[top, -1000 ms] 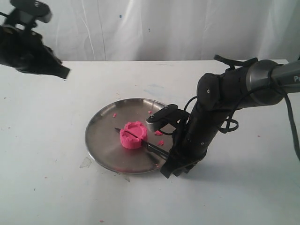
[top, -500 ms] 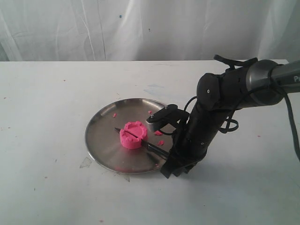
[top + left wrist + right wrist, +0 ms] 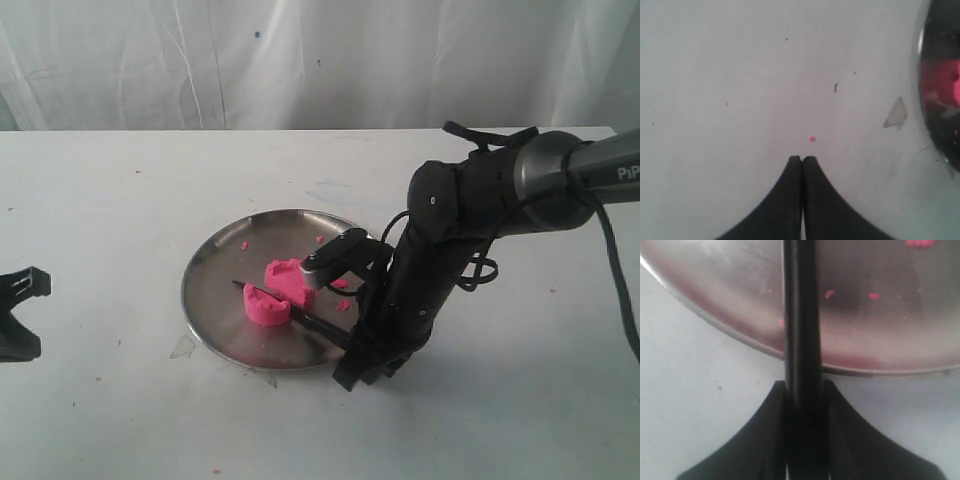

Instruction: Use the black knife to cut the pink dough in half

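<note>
Jaws of the right gripper are clamped on the handle of the knife, which runs straight out from them over the plate rim, tip pointing away toward the plate's far-left side in the exterior view. Dough sits mid-plate, right on the blade's line. It looks split into two pieces with the blade between them, though the gap's hard to read from here. Left gripper is pressed closed, empty, well off over the table.
</note>
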You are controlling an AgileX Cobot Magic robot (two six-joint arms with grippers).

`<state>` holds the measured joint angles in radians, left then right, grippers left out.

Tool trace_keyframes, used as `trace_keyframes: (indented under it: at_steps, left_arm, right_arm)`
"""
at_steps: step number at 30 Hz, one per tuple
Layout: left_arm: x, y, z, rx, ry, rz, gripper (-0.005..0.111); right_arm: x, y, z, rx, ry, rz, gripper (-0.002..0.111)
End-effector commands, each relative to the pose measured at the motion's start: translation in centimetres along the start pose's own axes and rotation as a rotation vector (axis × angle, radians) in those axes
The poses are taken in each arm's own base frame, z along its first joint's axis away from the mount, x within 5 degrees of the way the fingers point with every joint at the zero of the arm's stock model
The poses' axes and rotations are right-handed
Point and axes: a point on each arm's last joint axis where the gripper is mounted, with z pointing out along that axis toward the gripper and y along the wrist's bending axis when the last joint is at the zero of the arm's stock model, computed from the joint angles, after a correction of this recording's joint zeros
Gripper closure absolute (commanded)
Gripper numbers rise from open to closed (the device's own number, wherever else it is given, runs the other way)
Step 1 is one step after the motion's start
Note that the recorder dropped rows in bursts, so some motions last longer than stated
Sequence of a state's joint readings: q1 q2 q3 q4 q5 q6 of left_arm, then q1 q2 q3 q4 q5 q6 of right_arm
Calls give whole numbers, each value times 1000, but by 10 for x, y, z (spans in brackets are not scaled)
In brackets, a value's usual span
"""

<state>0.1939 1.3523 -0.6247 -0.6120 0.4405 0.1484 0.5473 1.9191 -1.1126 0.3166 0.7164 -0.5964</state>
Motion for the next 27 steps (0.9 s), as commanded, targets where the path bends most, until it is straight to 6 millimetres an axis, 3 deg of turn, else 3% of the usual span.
trace_keyframes:
  at_steps: [1,10,27]
  left_arm:
    - [-7,-12,-5,98,-22,-5,107]
    - [-12,-30,-10,283,-70,83,107]
    - [-13,-31,-10,297,-80,91,107]
  right_arm:
    - [-4,12,0,-7,7,-43,108]
    - [-2,6,0,77,32,12,108]
    - [-1,-5,-2,198,29,161,108]
